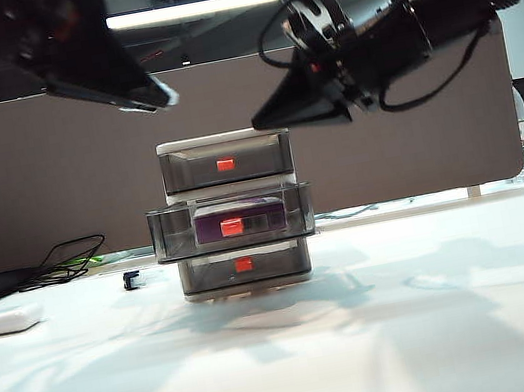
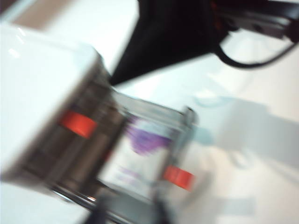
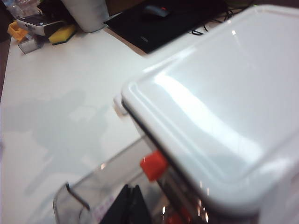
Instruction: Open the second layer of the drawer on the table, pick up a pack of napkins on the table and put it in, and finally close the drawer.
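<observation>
Near the table's (image 1: 447, 326) far edge stands the drawer (image 1: 223, 148), its second layer (image 1: 231, 224) pulled out with the purple-and-white napkins (image 1: 239, 219) inside, while the left gripper (image 1: 137, 94), jaws unreadable, and right gripper (image 1: 299, 106), tips together, hang above it.

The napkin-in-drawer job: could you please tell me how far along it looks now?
Done: the second layer is pulled out and the pack of napkins lies inside it. In hand: nothing; the left gripper and right gripper hang above the drawer, holding nothing. Left: pushing that tier shut.
</observation>
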Controlling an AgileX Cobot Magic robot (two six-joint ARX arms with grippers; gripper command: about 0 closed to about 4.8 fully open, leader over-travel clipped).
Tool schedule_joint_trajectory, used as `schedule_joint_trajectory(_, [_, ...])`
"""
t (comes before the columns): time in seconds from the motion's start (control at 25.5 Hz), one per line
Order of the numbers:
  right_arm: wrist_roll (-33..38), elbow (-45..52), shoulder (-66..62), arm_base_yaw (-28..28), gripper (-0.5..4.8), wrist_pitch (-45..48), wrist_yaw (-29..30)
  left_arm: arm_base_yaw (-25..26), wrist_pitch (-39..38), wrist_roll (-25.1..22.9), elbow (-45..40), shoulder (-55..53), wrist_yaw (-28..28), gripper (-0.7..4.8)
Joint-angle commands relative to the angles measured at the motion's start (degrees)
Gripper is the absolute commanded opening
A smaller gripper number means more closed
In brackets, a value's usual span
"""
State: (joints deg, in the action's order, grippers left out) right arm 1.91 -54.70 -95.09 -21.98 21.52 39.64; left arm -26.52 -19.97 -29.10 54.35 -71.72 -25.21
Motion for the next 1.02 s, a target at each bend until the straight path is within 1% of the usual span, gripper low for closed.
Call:
schedule_joint_trajectory(0.04, [0.0,-3.9,-0.1,-0.9,-0.05,0.5,-0.5,-0.1,-8.9,2.9,0.0,-1.8,-4.0,-0.06])
schedule_joint_trajectory(0.2, [0.0,-8.1,-1.5,-1.1,-0.05,-0.5,-2.6,-0.1,-9.5,3.0,0.0,-5.6,-4.6,-0.05])
schedule_joint_trajectory(0.35, [-0.3,-13.5,-5.4,-1.1,-0.05,-4.3,-2.6,-0.1,-6.8,3.1,0.0,-10.0,-4.4,-0.05])
schedule_joint_trajectory(0.43, [-0.5,-15.6,-7.8,-1.2,-0.05,-5.3,-2.6,-0.2,-5.0,4.1,0.0,-12.1,-4.4,-0.05])
schedule_joint_trajectory(0.47, [-0.5,-16.9,-9.9,-1.3,-0.05,-5.7,-2.6,-0.2,-2.8,5.8,0.0,-13.8,-4.3,-0.06])
schedule_joint_trajectory(0.59, [-0.5,-17.5,-12.2,-1.4,-0.05,-5.9,-2.8,-0.2,1.4,7.1,0.0,-16.0,-1.0,-0.05])
schedule_joint_trajectory(0.74, [-1.0,-17.4,-13.1,-1.4,-0.05,-7.3,-3.6,-0.5,7.7,8.6,0.0,-17.8,1.9,-0.05])
schedule_joint_trajectory(0.82, [-1.6,-17.4,-13.3,-1.4,-0.05,-7.7,-3.7,-0.5,10.5,8.6,0.0,-18.1,3.7,-0.05])
schedule_joint_trajectory(0.9, [-2.4,-17.4,-13.3,-1.4,-0.05,-8.3,-3.9,-0.9,15.4,8.8,0.0,-18.7,4.9,-0.06])
schedule_joint_trajectory(0.94, [-2.6,-17.4,-13.3,-1.4,-0.05,-8.5,-4.0,-0.9,18.4,9.2,0.0,-18.9,6.9,-0.05])
schedule_joint_trajectory(1.02, [-2.7,-17.4,-13.3,-1.4,-0.05,-8.9,-4.1,-0.9,22.9,9.7,0.0,-20.0,8.9,-0.05])
